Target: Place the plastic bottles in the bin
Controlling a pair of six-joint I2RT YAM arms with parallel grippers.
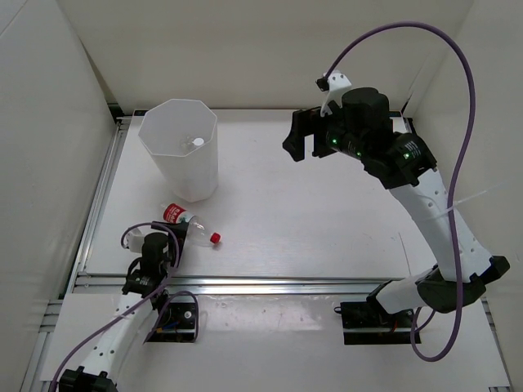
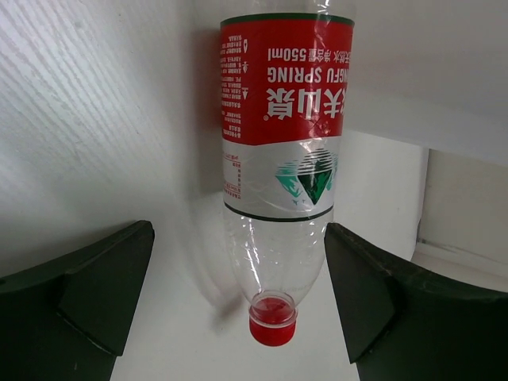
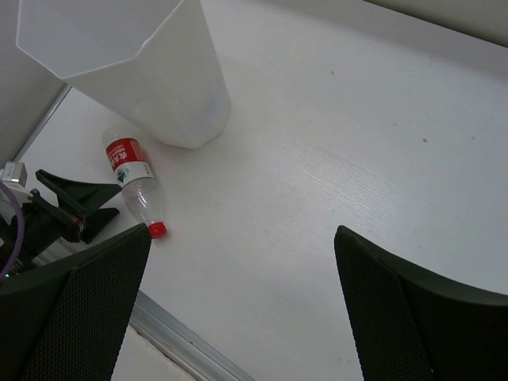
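At 8 o'clock on the table (image 1: 310,220) in the top view: the red-labelled bottle (image 1: 188,224), lying on its side. Its red cap (image 1: 215,238) points to 4 o'clock and its base points past the bin's left side. The bin stands upright at 10 o'clock; the right wrist view shows a small gap between it and the bottle. 1 small white round piece (image 1: 198,142) shows inside the bin (looks like a cap, too small to be sure).

Low over the table, the left gripper (image 2: 238,230) has its jaws spread wide, 1 finger on each side of the bottle's clear neck end, cap facing the wrist camera. 1 finger sits just beside the bottle wall, contact unclear; the other stands apart. Nothing is gripped.

Up at 1 o'clock, the right gripper (image 1: 306,147) is well apart from bottle and bin, jaws fully spread, empty.
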